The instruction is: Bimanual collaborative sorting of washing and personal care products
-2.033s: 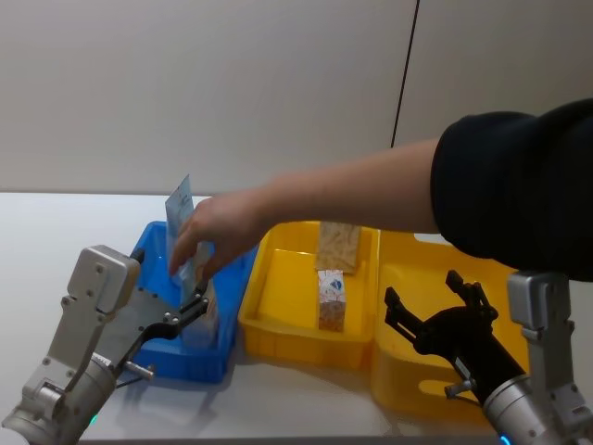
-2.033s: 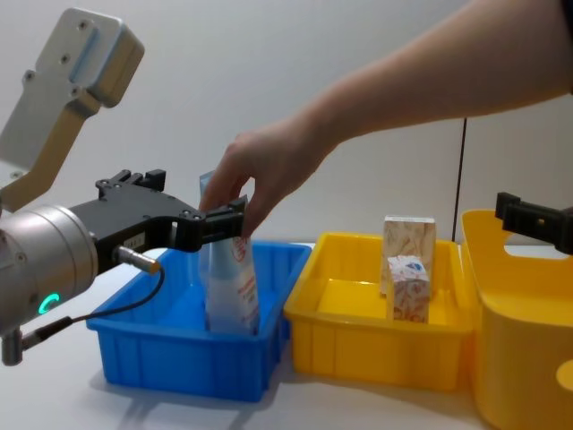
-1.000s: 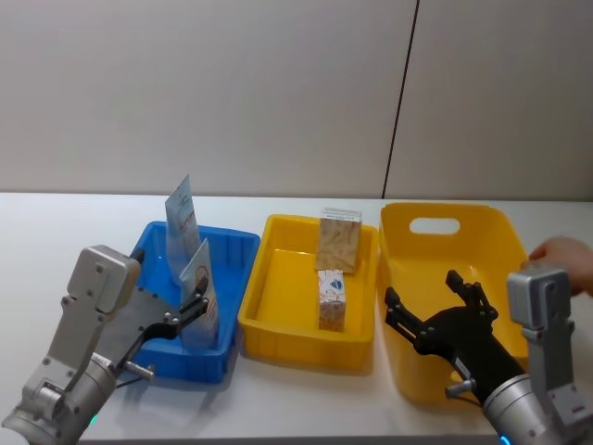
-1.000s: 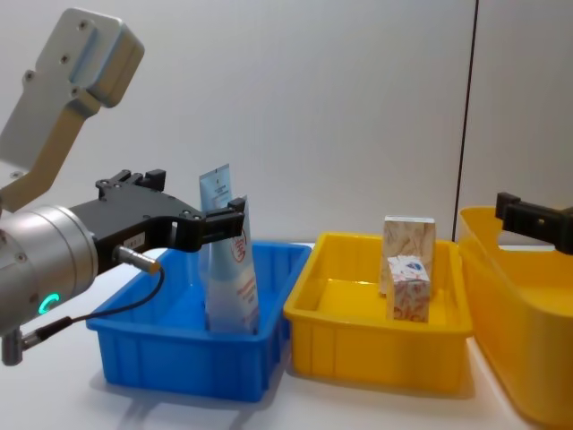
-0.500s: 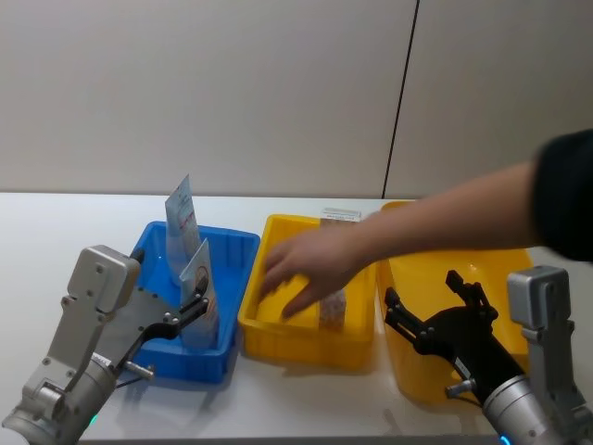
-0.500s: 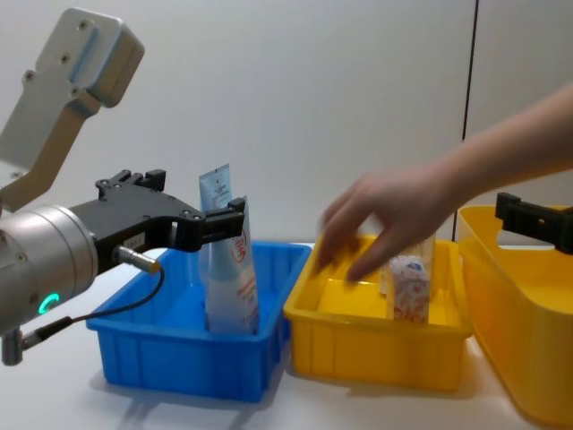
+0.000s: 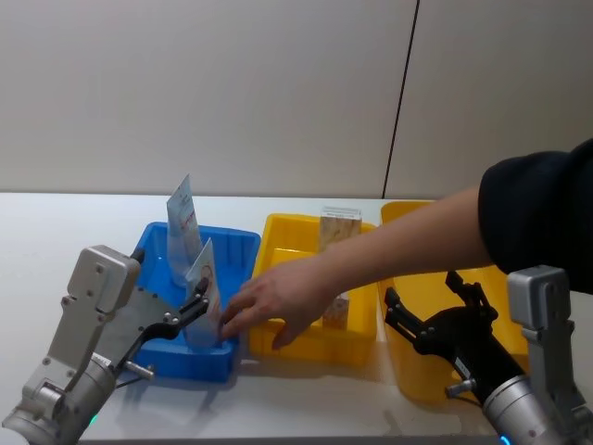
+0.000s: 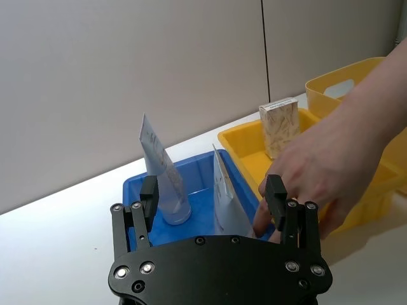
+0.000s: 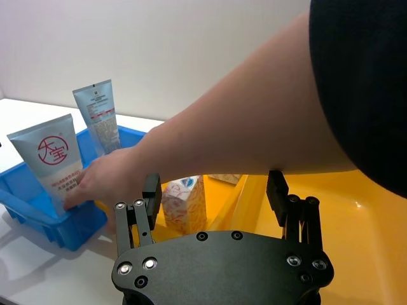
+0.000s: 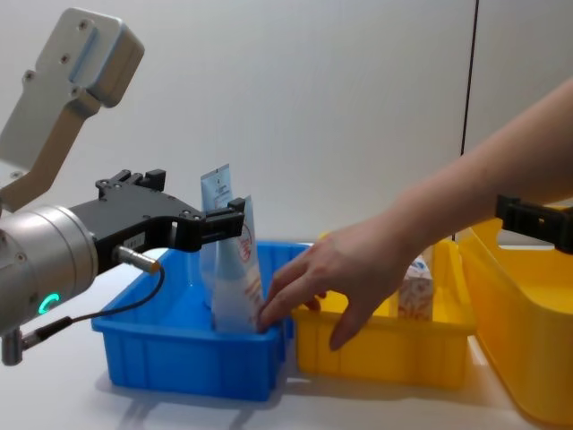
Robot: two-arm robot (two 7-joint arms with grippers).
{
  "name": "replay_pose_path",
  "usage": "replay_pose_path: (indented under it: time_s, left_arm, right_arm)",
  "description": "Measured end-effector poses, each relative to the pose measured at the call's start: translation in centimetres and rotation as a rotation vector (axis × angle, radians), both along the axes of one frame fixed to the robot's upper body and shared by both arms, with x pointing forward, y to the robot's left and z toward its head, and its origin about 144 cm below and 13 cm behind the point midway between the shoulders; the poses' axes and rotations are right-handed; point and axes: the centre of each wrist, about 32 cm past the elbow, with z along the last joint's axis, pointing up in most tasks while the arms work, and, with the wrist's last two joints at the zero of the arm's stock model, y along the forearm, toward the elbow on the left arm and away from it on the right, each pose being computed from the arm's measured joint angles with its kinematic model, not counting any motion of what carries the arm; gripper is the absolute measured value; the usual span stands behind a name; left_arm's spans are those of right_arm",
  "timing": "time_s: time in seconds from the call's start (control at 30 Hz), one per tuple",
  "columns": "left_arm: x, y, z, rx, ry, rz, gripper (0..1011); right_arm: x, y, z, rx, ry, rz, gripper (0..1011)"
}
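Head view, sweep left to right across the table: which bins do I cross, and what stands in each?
Blue plastic bin holding pale-blue-and-white soft tubes → shallow yellow plastic bin holding two beige-orange patterned cartons → deep yellow plastic bin. A person's hand straddles the first two.

The room is bright, with soft, even light that seems to come from above. The white desk shows pale grey shadows under the blue bin and the yellow bin. The person's hand casts a soft shadow on the desk beside it.
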Motion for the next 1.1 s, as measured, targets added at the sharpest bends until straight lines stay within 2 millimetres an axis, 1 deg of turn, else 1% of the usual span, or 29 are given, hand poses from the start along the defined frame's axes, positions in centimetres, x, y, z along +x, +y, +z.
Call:
replay_pose_path:
  time_s: [1.1]
  left_arm:
    - [0.00,0.00,0.00,0.000,0.000,0.000,1002]
  right_arm:
    - [0.00,0.00,0.00,0.000,0.000,0.000,1004]
